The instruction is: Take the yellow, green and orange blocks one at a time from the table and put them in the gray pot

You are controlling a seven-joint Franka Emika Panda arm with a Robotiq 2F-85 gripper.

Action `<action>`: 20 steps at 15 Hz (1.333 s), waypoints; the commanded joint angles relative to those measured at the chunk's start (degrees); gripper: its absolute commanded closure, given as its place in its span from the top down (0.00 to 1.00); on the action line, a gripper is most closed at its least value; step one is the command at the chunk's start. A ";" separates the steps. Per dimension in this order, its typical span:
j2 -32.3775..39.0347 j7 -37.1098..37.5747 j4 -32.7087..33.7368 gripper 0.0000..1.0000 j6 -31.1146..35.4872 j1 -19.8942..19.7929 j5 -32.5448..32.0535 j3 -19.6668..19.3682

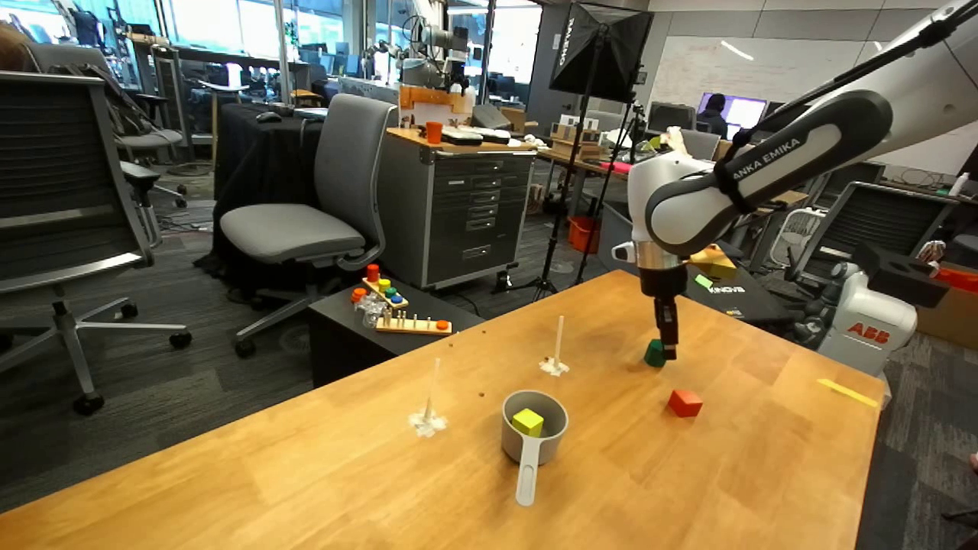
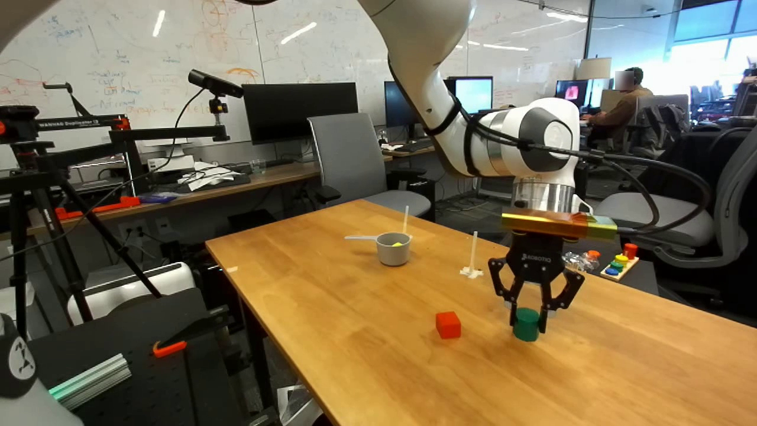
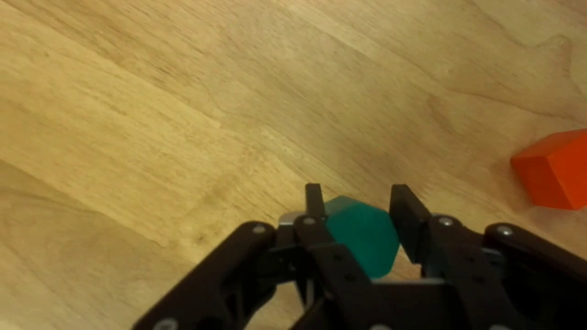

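Gripper (image 2: 527,324) low over the table (image 1: 306,466), fingers (image 3: 408,213) pulled in to block width and clamped on the green block (image 3: 364,233), one against each side. Green sits between the fingertips; in the wrist view its top fills the gap, the picture-left finger covering part of its edge. In an exterior view its bottom pokes out below the tips, looks to be on the table. Orange block (image 3: 557,174) near but apart from the fingers, on the table, cut off by the right edge of the wrist view. Farther off, pot (image 2: 393,255) upright on the table, yellow block (image 1: 528,422) inside, handle (image 1: 527,477) sticking straight out. Near the pot, two thin sticks (image 1: 559,340) standing on white patches. Past the table edge: toy pegboards (image 1: 397,327) on a black box (image 1: 336,351), then gray chair (image 1: 355,153), drawer cabinet (image 1: 477,229), softbox (image 1: 600,53).
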 commanded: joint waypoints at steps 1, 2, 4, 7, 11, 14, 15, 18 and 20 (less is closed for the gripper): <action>0.86 0.22 1.76 0.16 -0.32 0.73 0.48 -0.34; 0.79 0.20 1.61 0.16 -0.26 0.81 0.43 -0.34; 0.71 0.19 1.48 0.16 -0.19 0.93 0.47 -0.25; -0.02 0.10 0.63 0.16 0.15 1.27 0.44 0.02; -1.53 0.01 -0.84 0.16 0.96 2.38 0.48 1.09; -2.40 0.06 -1.33 0.16 1.63 4.00 0.38 2.08; -2.67 0.04 -1.43 0.16 1.77 4.56 0.35 2.38; -3.37 0.07 -1.71 0.16 2.37 6.61 0.04 3.24; -3.85 0.08 -2.01 0.16 2.66 7.96 -0.19 3.69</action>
